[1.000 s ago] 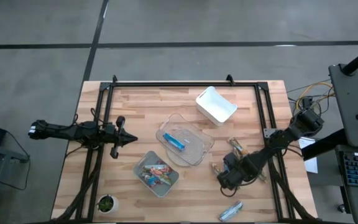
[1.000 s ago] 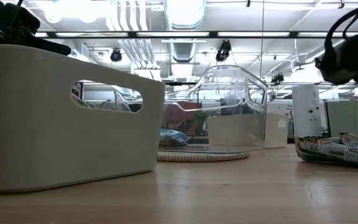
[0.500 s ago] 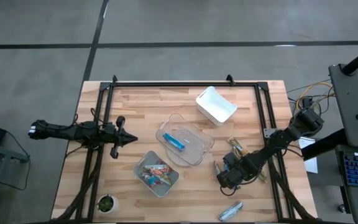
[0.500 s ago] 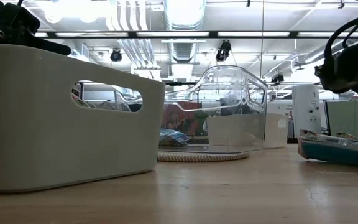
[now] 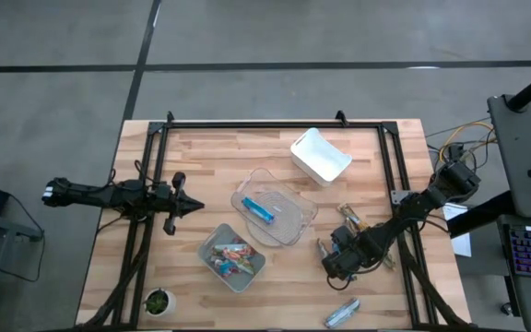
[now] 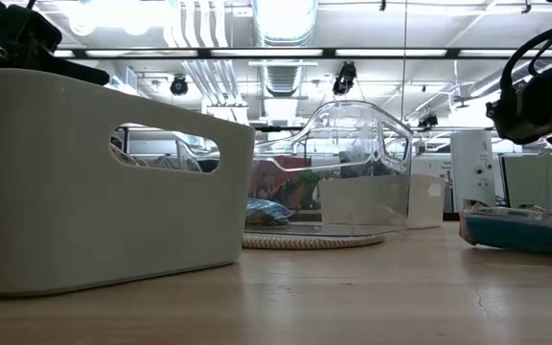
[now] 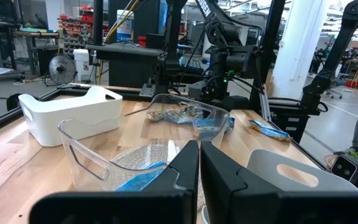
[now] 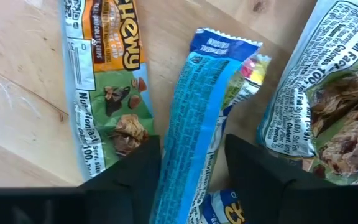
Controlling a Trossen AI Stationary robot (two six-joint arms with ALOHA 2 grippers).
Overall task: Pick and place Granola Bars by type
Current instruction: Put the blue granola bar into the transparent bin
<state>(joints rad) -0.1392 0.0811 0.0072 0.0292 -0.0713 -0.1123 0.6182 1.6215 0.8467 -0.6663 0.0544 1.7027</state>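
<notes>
Right wrist view shows the right gripper (image 8: pixel 188 171) down over a small heap of Granola Bars on the bench (image 8: pixel 17 124), its two dark fingers (image 8: pixel 132 171) straddling a blue-wrapped bar (image 8: pixel 194 118) that lies lengthwise between them; a greenish bar with an orange label (image 8: pixel 107 81) sits just beside one finger and another greenish bar (image 8: pixel 328 99) beside the other; the fingers stand close to the blue wrapper's edges, but whether they already pinch it I cannot tell. From the high view this heap lies near the bench's right edge, well apart from the clear bin (image 5: pixel 275 214), which already holds one blue bar (image 5: pixel 258 210); the grey bin (image 5: pixel 232 258) holds reddish bars and the white bin (image 5: pixel 321 155) looks empty. The left gripper (image 7: pixel 199 163) waits at the left side, fingers clenched together. The step in hand is the grasp of a blue bar; next it likely needs a firm squeeze, a clean lift free of the neighbours, then a carry to the clear bin.
</notes>
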